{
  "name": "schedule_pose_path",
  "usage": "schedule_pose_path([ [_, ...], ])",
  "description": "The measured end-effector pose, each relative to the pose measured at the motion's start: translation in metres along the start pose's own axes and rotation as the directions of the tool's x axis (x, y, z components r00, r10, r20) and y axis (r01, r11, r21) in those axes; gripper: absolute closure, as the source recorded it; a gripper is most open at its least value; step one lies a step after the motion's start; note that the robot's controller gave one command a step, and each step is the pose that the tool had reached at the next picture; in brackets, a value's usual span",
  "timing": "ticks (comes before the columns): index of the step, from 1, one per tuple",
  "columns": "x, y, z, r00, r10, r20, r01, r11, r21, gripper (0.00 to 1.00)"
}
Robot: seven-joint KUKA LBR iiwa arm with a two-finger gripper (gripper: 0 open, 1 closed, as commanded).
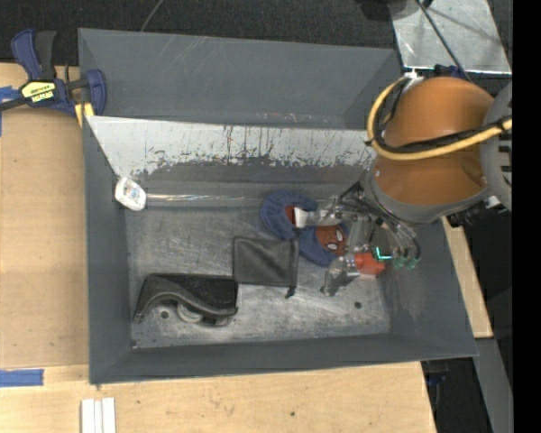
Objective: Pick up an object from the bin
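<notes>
My gripper (333, 247) is low in the right half of the bin and stands open. One metal fingertip is by the far side and the other by the near side of a small red-brown thing (329, 237). That thing lies on the right edge of a crumpled blue cloth-like thing (277, 213), which has a white and red patch. A flat dark grey pouch (263, 262) lies just left of the gripper, touching the blue thing's near edge. Whether the fingers touch the red-brown thing is hidden.
A black tape-dispenser-like tool (187, 298) lies at the bin's near left. A small white object (130, 193) rests against the far left wall. The arm's orange cover hangs over the bin's right side.
</notes>
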State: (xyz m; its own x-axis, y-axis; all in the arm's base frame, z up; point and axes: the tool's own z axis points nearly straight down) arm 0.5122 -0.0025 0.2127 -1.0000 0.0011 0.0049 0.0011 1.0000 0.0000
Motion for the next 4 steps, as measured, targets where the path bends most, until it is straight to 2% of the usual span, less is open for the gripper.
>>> schedule_pose_path([
  [1, -0.072, -0.024, 0.129, 1.000, -0.004, 0.015, 0.004, 1.000, -0.001, 0.00],
  [2, -0.077, -0.024, 0.121, 0.999, -0.003, 0.036, 0.003, 1.000, -0.001, 1.00],
  [3, -0.034, 0.014, -0.018, 0.878, -0.478, 0.012, 0.478, 0.878, 0.006, 1.00],
  [4, -0.033, 0.013, -0.016, 0.880, -0.475, 0.008, 0.475, 0.880, 0.003, 0.00],
])
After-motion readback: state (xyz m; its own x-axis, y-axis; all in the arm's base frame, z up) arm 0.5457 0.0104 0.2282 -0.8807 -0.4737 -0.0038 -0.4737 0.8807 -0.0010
